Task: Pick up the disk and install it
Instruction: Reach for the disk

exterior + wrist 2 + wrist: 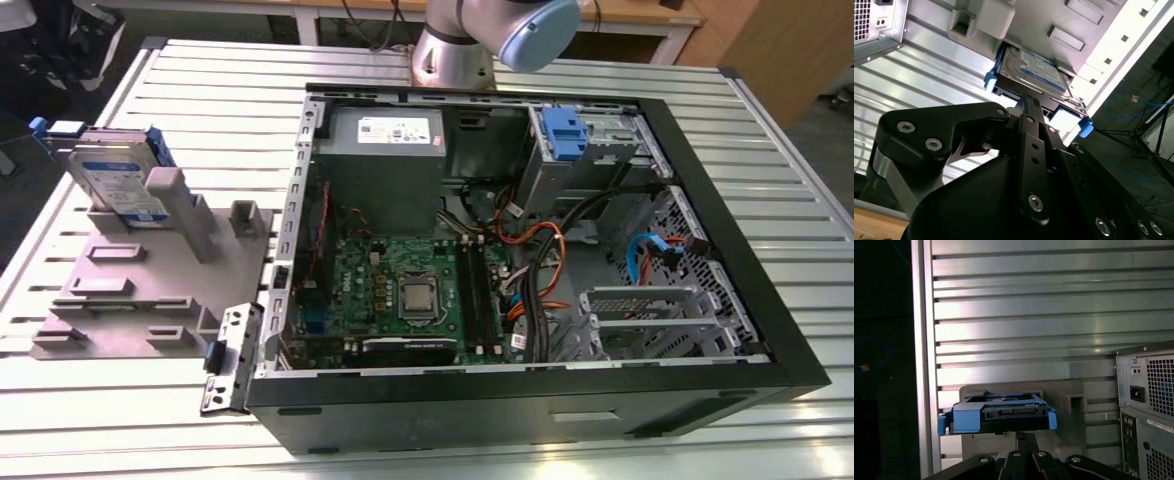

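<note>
We see the flat silver-grey disk in blue plastic carrier (118, 185) (1036, 70) (999, 412) upright on the grey plastic fixture (134, 290), at the exterior view's left of the open black PC case (534, 400), on the slatted metal desk (200, 80). The black gripper (1027, 435) is near it, fingers (1030, 107) pressed together w/ nothing between.

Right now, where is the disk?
At the exterior view's left, the disk stands on edge in the grey holder on the slatted table, beside the open computer case.

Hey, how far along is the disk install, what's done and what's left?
Nothing looks done yet. The silver-grey hard drive in its blue plastic carrier stands upright on the grey fixture, outside the open black computer case. The gripper faces it without holding it. Pickup and installation both remain.
</note>
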You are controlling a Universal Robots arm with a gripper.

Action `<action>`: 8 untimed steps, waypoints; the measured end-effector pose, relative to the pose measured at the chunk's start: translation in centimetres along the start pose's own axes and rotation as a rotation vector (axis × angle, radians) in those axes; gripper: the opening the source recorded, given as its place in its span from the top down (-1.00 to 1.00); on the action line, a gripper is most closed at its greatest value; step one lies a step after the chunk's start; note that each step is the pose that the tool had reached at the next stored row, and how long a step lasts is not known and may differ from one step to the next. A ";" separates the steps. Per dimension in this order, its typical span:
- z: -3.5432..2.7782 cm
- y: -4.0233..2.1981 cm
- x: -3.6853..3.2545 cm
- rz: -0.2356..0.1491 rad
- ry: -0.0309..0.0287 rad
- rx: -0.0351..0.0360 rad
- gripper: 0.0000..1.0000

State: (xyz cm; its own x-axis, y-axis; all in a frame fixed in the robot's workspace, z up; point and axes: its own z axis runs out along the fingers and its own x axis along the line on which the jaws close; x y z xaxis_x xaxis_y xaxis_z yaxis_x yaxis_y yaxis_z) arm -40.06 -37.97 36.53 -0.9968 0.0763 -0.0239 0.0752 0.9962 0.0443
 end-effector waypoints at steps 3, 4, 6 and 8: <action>0.01 -0.01 0.05 0.000 0.0000 0.0004 0.79; 0.01 -0.01 0.05 0.000 0.0000 0.0004 0.79; 0.02 0.00 0.05 0.000 0.0021 0.0007 0.79; 0.07 0.00 0.05 0.001 0.0273 0.0026 0.79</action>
State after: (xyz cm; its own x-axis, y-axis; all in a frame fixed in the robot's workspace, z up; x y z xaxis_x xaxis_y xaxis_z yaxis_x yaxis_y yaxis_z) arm -40.11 -37.97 36.46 -0.9971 0.0762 0.0034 0.0763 0.9962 0.0417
